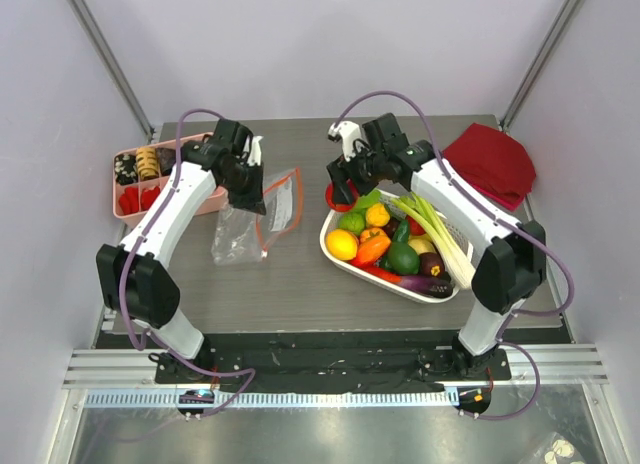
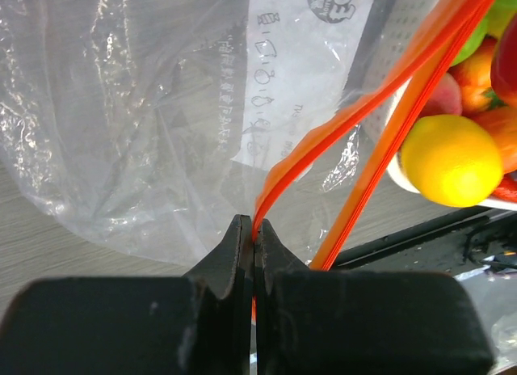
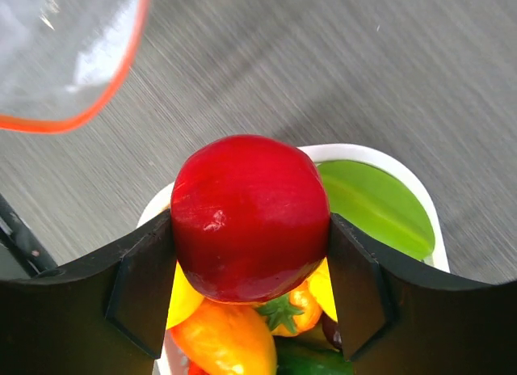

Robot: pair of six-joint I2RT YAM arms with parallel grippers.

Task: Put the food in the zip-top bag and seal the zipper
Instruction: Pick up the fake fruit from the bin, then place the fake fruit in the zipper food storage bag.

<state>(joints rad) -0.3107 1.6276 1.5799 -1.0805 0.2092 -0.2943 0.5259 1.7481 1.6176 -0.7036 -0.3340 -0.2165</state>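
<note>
Top view: zip-top bag is held at its mouth, left of the basket, by the left gripper, tips hidden under the wrist; right gripper is hung over the basket's far-left rim, load barely made out. Left wrist: jaws are seen pinched together on the zipper, bag cut off at top. Right wrist: red fruit is clamped betw. the jaws, above the basket.

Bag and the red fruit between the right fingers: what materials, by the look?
Bag: thin clear plastic film, glossy; crinkles, glare, table grain showing through. Red fruit: probably hard moulded plastic, glossy; sharp highlight, smooth uniform skin. Rubber not excluded.
</note>
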